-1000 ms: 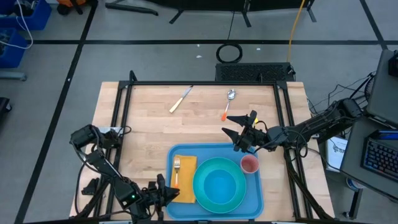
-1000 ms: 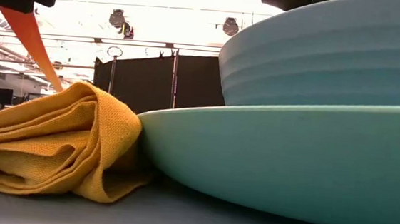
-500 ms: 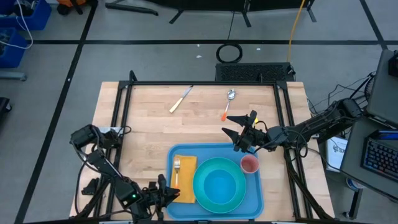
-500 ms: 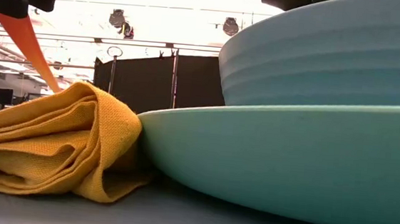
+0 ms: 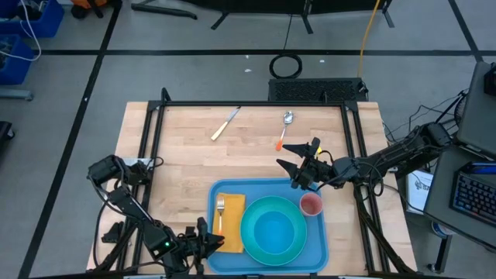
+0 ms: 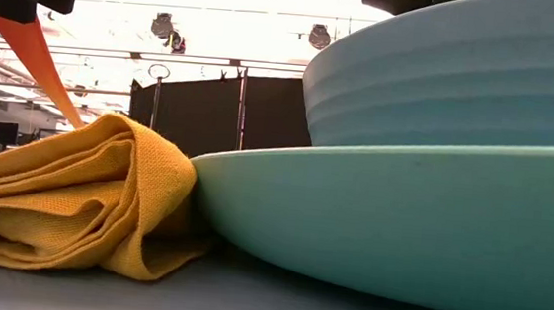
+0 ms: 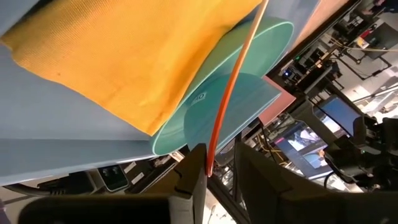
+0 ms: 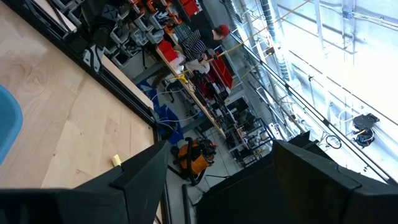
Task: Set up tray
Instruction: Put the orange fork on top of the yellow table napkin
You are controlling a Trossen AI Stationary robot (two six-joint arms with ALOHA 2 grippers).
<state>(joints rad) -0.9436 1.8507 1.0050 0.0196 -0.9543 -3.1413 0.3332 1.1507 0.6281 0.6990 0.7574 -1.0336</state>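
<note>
I work in a robotics lab or workshop, not a home. My wooden table (image 5: 194,163) stands inside a black metal frame (image 5: 151,136) on a grey concrete floor marked with dark tape lines (image 5: 93,74). Beside the table's right edge a keyboard (image 5: 474,194) and a monitor (image 5: 482,93) sit on a desk. Beyond the table's far edge a coiled cable (image 5: 285,65) lies on the floor, and blue storage bins (image 5: 27,23) stand off past the far left corner. Past the table, my right wrist camera shows crowded shelves of red bins (image 8: 217,68) and gear under a high industrial ceiling with steel trusses (image 8: 323,37).
</note>
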